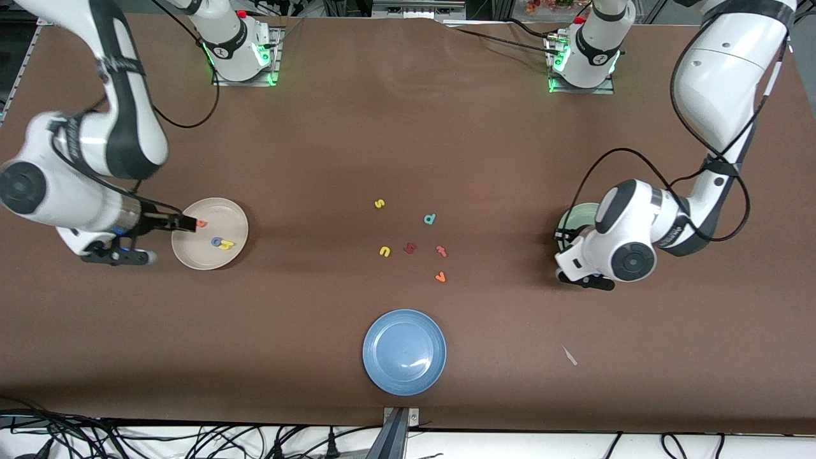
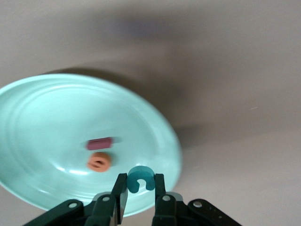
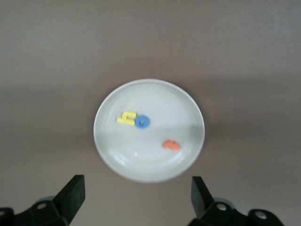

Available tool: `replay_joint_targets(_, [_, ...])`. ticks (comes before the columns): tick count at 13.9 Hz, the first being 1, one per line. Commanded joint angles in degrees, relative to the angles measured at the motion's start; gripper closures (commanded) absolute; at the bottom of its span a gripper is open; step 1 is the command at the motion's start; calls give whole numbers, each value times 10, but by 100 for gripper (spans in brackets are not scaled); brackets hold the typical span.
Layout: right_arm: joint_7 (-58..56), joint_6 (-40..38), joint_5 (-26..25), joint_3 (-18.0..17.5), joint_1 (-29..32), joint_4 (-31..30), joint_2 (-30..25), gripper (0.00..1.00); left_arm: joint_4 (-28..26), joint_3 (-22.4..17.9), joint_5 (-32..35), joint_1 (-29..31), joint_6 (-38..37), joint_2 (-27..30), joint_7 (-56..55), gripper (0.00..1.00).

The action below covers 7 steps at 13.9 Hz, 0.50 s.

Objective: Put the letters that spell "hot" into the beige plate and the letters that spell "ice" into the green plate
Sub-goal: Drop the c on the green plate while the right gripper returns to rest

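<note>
Letters yellow "h" [image 3: 126,117], blue "o" [image 3: 142,122] and orange "t" [image 3: 171,144] lie in the beige plate [image 3: 113,150]. Right gripper [image 3: 136,197] hangs over that plate's rim, jaws wide apart. Left gripper [image 2: 141,190] hangs over the green plate [image 2: 37,141], jaws clamped on the teal "c" [image 2: 140,177]; dark red "i" [image 2: 99,143] and orange "e" [image 2: 99,163] lie inside.

Left arm reaching from its base to the table's left-arm end, wrist bent down, left gripper [image 2: 140,188] pinched on a small teal piece; right arm folded low at the right-arm end, right gripper [image 3: 136,193] spread wide
</note>
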<state>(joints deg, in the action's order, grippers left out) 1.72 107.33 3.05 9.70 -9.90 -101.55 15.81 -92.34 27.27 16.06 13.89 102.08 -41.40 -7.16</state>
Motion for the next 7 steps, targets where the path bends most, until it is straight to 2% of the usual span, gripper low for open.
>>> replay_joint_targets(1, [5, -103, -15, -35, 18, 42, -46, 0, -33, 8, 6, 32, 4, 17, 51, 81])
replay_joint_targets(3, [5, -163, -15, -35, 20, 75, -73, 0, -48, 8, 6, 29, 9, 22, 45, 81])
replay_joint_targets(7, [6, -204, -16, -35, 20, 94, -118, 0, -47, 8, 32, 59, 9, 21, 77, 81])
